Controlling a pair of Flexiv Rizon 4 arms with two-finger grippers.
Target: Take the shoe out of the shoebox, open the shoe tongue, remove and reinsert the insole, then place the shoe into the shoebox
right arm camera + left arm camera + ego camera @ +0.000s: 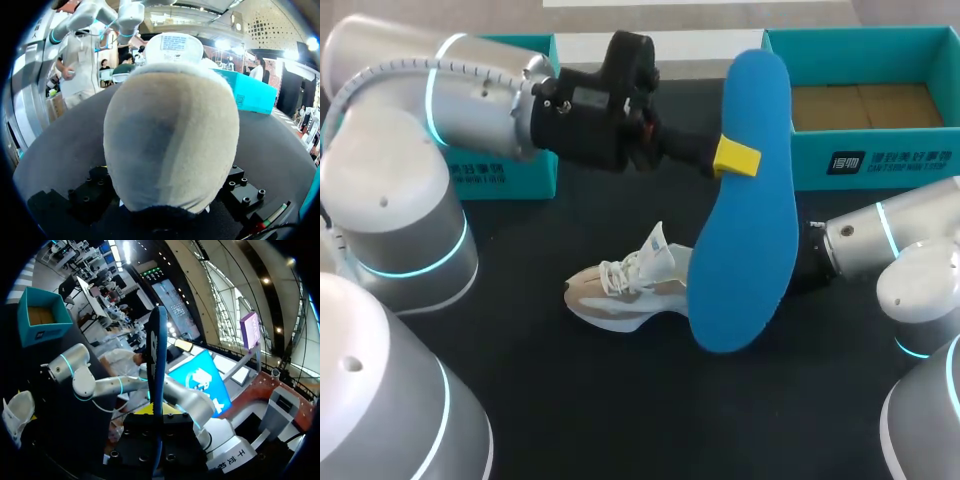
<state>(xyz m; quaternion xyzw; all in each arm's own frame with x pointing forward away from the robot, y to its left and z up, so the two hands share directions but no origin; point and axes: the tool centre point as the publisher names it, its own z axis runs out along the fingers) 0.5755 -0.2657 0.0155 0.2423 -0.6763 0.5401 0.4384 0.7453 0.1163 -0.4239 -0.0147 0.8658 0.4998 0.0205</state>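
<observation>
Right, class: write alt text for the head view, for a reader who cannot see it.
The left gripper holds a blue insole up over a black table. A pale shoe rests on the table, its heel hidden behind the insole, where the right arm comes in. An open teal shoebox sits at the far right.

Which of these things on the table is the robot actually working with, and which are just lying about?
In the job:
blue flat insole, held in the left end effector
beige and white laced sneaker
open teal cardboard shoebox

Lying about:
second teal cardboard box on the robot's left side, untouched
</observation>
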